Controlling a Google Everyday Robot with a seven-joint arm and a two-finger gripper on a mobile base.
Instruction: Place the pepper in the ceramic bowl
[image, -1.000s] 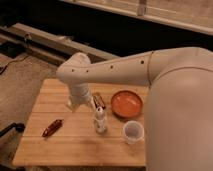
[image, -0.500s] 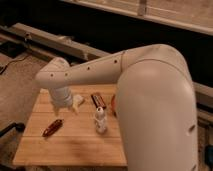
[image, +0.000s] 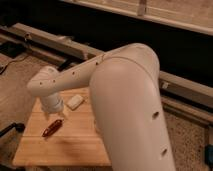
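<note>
The dark red pepper (image: 52, 128) lies on the left part of the wooden table (image: 70, 147). My gripper (image: 54, 108) hangs from the white wrist (image: 46, 84) just above and behind the pepper, apart from it. The ceramic bowl is hidden behind my large white arm (image: 130, 105), which fills the middle of the view.
A small white object (image: 75, 102) lies on the table just right of the gripper. A dark bar (image: 11, 129) sticks out at the table's left edge. Metal rails (image: 60, 42) run along the floor behind the table.
The arm has swung left and closer to the camera, now covering the bowl, the cup and the table's right side. The gripper has moved left to just above the pepper.
</note>
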